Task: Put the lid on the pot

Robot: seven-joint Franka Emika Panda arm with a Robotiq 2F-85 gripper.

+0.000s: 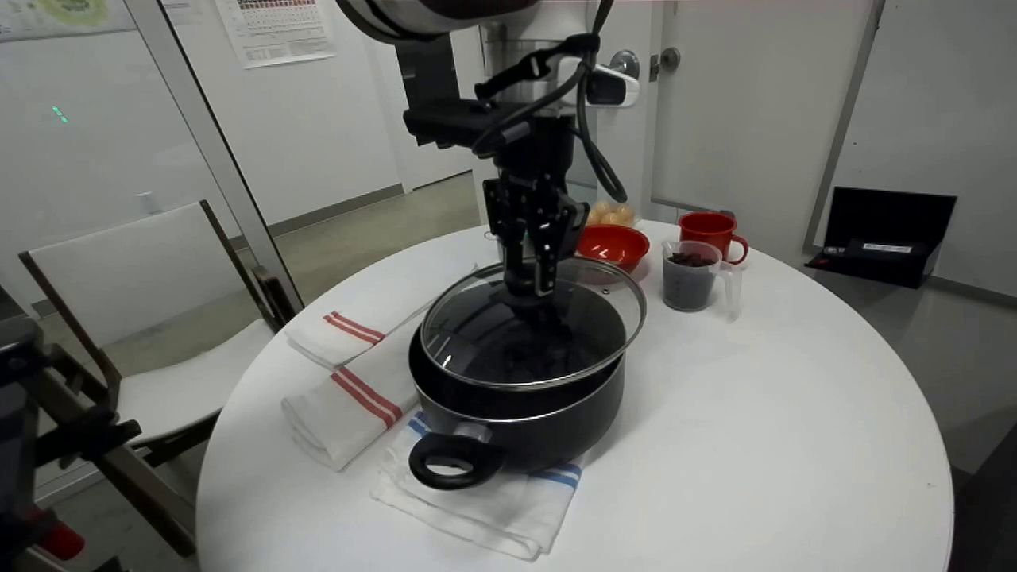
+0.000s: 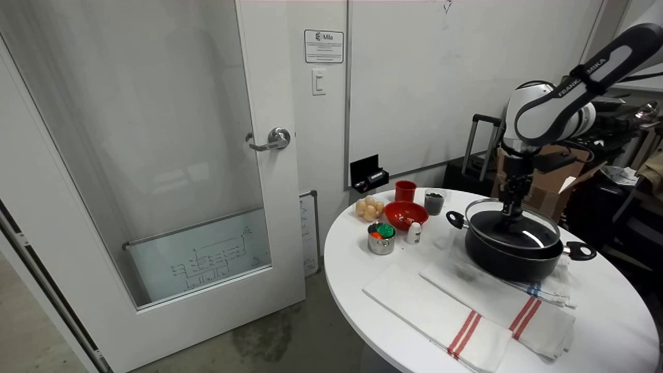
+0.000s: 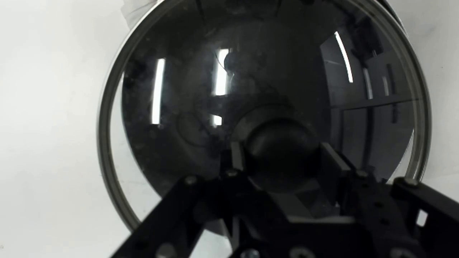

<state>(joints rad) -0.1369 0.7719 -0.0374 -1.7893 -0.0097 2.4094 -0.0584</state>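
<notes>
The black pot [image 1: 540, 437] stands on the table, partly on a folded towel, in both exterior views; it also shows here [image 2: 507, 267]. The round glass lid [image 1: 469, 342] is over the pot, slightly raised and off-centre toward the back in an exterior view, with a dark gap at the front. The lid also shows in an exterior view [image 2: 541, 235] and fills much of the wrist view [image 3: 186, 89]. My gripper [image 1: 531, 282] points down at the lid's centre. In the wrist view its fingers [image 3: 281, 157] are closed on both sides of the dark knob.
White towels with red stripes [image 1: 357, 397] lie beside the pot, and a blue-striped towel [image 1: 493, 516] lies under it. A red bowl [image 1: 613, 246], a measuring cup [image 1: 690, 282] and a red mug [image 1: 707, 229] stand behind. A metal cup [image 2: 381, 244] and white bottle [image 2: 414, 234] are nearby.
</notes>
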